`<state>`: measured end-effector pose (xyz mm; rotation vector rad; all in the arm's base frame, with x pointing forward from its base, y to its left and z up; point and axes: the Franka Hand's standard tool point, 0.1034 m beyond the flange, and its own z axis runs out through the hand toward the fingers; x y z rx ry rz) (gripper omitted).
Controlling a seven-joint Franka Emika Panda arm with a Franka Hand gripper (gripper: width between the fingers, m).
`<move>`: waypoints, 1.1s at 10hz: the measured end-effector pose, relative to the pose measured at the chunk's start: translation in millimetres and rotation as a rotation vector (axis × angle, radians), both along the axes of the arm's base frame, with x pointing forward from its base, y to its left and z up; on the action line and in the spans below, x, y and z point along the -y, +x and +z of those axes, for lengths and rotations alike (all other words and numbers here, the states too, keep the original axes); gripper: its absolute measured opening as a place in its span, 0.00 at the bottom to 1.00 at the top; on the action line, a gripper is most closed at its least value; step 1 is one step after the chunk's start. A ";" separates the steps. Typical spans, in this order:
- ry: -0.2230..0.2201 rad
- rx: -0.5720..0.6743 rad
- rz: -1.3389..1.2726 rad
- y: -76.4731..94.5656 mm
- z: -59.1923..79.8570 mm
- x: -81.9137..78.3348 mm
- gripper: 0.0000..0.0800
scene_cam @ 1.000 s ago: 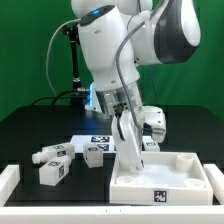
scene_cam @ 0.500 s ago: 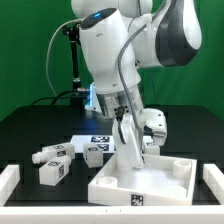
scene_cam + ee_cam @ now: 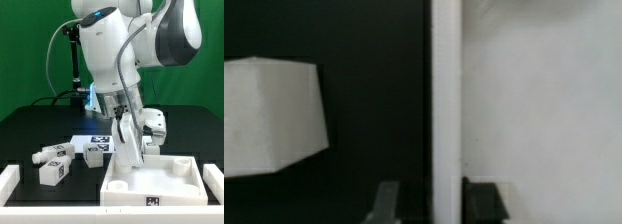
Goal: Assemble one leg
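Leg one (image 3: 50,154) lies on its side at the exterior view's left of the black tabletop (image 3: 30,125). It is a short, blocky white peg, matte like plain plastic, with black-and-white square tags on its faces. Leg two (image 3: 53,172) sits just in front of it, squarer and stubbier from where I stand, with a tag on the side facing me. Leg three (image 3: 94,151) rests further toward the exterior view's right, near the front edge of the marker board (image 3: 98,139), which lies thin and flat with its printed squares. All three legs lie loose and apart from the claw.

Next comes the arm (image 3: 110,60), smooth glossy white with rounded joints, leaning down in front of a green backdrop (image 3: 30,50). Its claw (image 3: 130,160) reaches to the rear corner of the tray (image 3: 180,197) on the exterior view's left. The tray is a large white piece with raised edges, rounded lugs in its corners and one tag on its front wall.

In the wrist view the claw (image 3: 438,200) has its two dark fingers (image 3: 388,202) on either side of a thin white wall, so it looks clamped on the tray's (image 3: 544,110) edge. The close view is soft, so I can't swear to the contact. A pale, blurred block (image 3: 269,115) on the dark surface may be one of the legs.
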<state>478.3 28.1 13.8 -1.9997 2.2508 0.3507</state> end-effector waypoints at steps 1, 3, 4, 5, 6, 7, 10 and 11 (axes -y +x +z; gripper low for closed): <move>-0.017 0.018 0.055 15.9 4.0 -5.7 0.09; -0.042 0.033 0.088 25.7 -0.5 -5.0 0.08; -0.054 0.039 0.094 25.7 -3.3 -5.4 0.08; -0.061 0.037 0.095 25.8 -3.2 -5.5 0.08; -0.066 0.034 0.089 25.8 -3.2 -5.5 0.08; -0.067 0.033 0.083 25.8 -3.2 -5.5 0.08; -0.067 0.031 0.075 25.6 -2.7 -5.2 0.10; -0.067 0.031 0.074 25.4 -3.1 -5.2 0.10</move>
